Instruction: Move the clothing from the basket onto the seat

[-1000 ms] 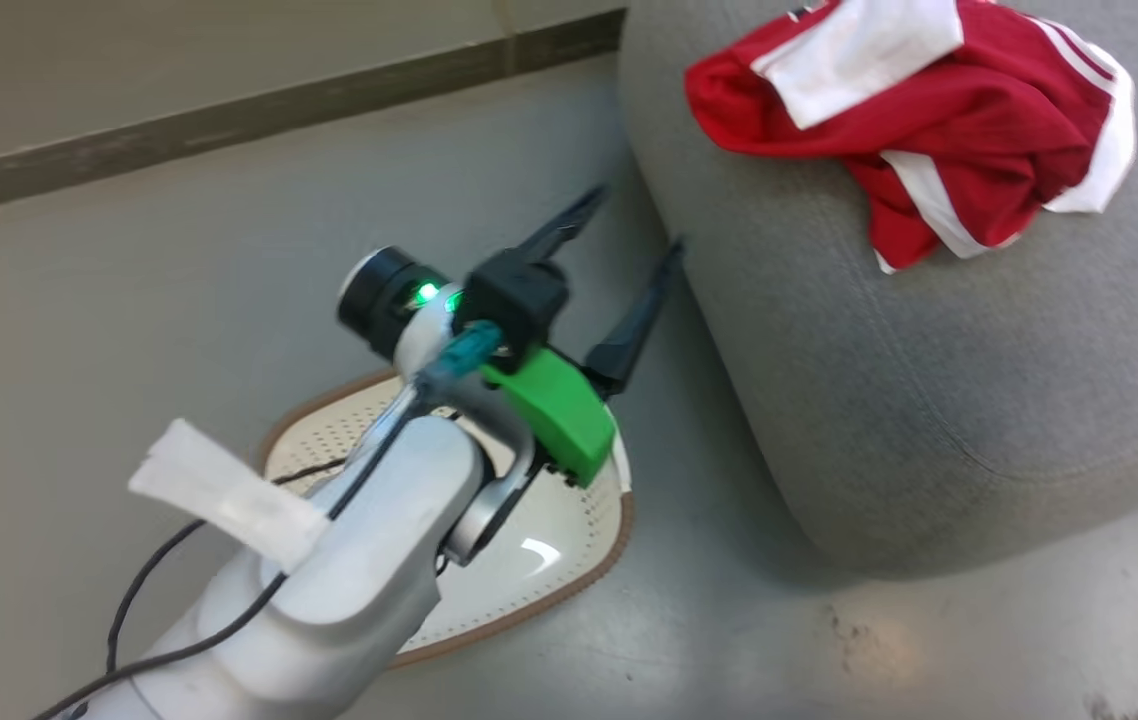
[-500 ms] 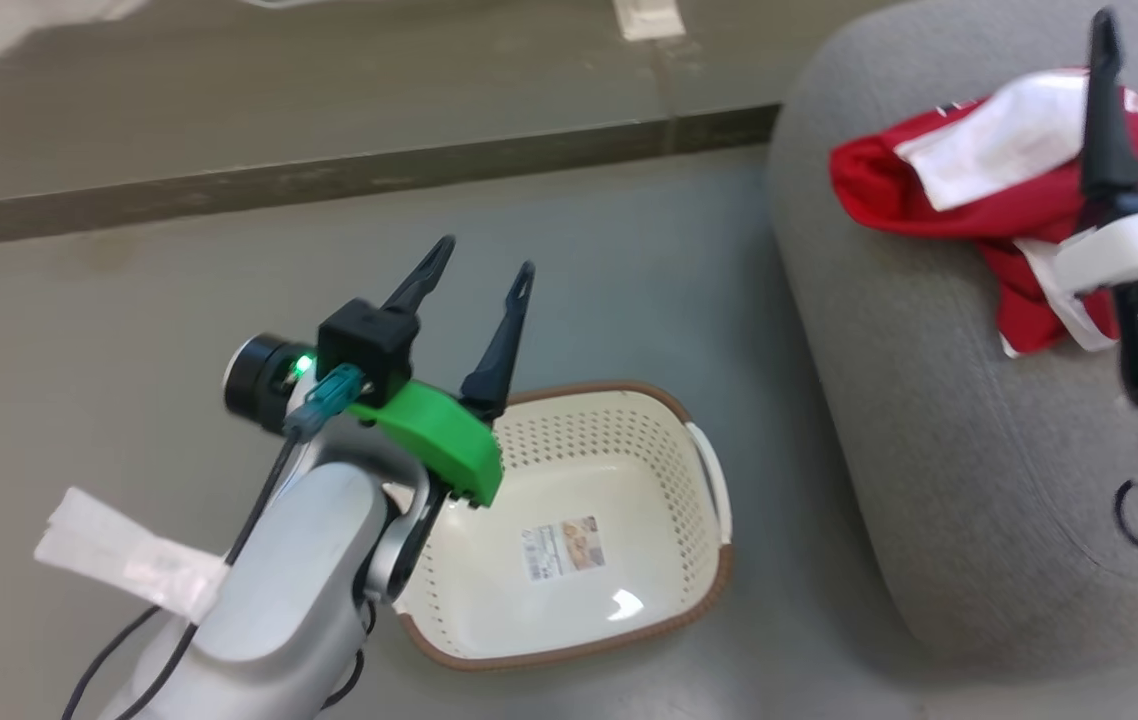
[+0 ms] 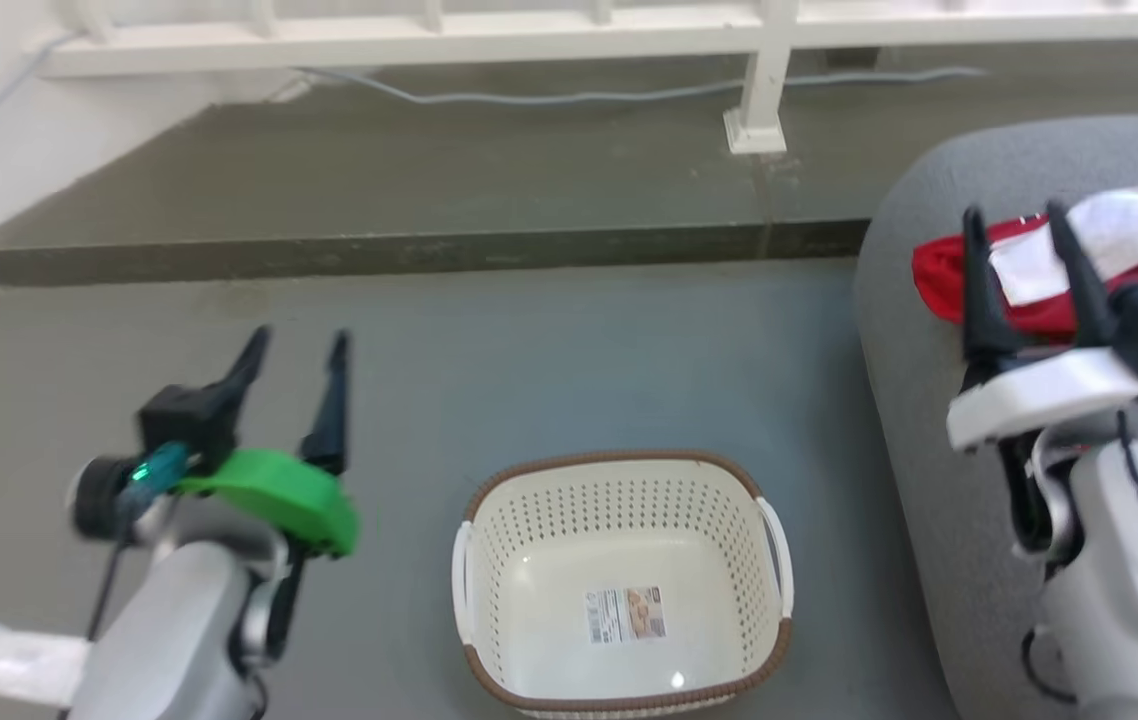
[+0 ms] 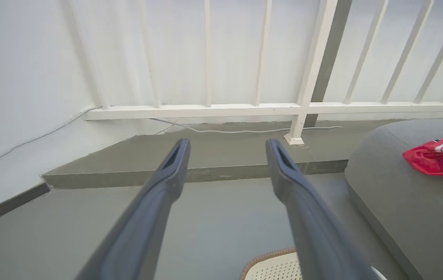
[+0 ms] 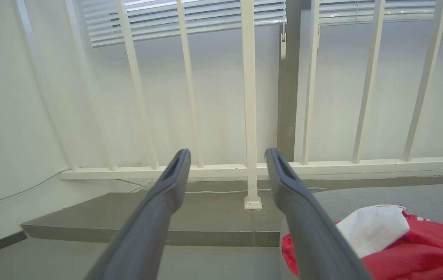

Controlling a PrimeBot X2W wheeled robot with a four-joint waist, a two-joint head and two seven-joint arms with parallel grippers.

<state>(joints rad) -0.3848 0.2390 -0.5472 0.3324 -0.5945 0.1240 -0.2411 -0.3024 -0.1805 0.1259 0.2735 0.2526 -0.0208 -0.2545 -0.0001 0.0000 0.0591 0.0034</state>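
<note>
Clothing (image 3: 1119,235) lies on the seat (image 3: 914,420), basket (image 3: 619,462) bare (just its label (image 3: 626,613)), and the left gripper (image 3: 297,340), lately over it, stands aside, spread and empty like the right gripper (image 3: 1015,215): task likely done.

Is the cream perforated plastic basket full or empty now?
Empty: the basket shows a bare bottom with just a paper label; the red-and-white fabric clothing lies on the rounded grey seat.

1. Smooth grey floor (image 3: 549,370), evenly lit.
2. A low concrete step (image 3: 409,255) rises at its far edge.
3. A white railing (image 4: 206,111) of slim upright bars stands on the step, with 1 post (image 3: 755,110) on a base plate.
4. A pale cable (image 3: 529,97) trails beneath the rail.
5. White wall (image 4: 19,70) with dark skirting (image 4: 7,206).
6. Slatted blinds (image 5: 190,15), possibly covering a window, hang high behind the bars.
</note>
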